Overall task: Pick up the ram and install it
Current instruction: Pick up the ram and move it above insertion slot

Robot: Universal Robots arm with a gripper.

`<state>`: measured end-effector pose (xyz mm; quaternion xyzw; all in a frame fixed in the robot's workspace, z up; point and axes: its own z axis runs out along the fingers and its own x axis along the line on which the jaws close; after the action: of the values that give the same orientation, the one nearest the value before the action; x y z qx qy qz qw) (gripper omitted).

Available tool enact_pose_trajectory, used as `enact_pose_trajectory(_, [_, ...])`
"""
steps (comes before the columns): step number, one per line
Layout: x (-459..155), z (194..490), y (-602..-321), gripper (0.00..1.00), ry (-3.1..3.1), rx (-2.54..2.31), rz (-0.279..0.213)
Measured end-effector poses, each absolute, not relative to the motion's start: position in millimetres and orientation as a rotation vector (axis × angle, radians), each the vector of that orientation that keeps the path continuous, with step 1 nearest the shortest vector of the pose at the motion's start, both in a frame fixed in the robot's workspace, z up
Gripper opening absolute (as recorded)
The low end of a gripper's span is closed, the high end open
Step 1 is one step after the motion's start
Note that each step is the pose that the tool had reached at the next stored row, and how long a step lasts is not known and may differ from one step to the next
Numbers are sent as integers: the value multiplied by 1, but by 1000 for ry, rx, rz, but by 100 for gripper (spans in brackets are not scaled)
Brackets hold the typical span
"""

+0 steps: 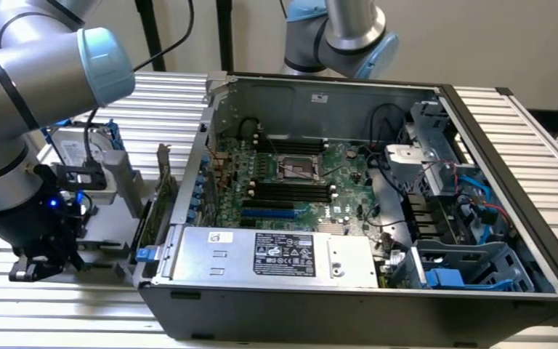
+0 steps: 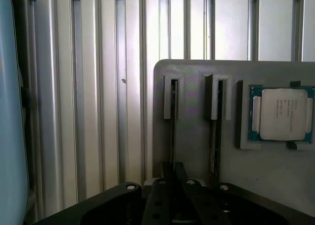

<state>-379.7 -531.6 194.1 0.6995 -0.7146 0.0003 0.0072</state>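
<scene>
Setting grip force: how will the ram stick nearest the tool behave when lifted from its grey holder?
Likely stiff and light: the ram is a thin board seen edge-on. It may bind or tip, since a slotted bracket on the grey holder hugs its end.

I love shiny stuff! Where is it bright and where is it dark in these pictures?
Exterior view: the table glares white; the computer case is dimmer inside. Wrist view: the table shines pale, the processor lid gleams, the pincer looks black.
</scene>
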Motion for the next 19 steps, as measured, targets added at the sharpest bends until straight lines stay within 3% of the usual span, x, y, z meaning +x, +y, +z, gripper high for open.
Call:
enact_pose_trajectory(13, [-380,200,-532,14,-2223,2199,1])
enact_pose_trajectory(19, [-380,217,-532,14,-2222,2200,1])
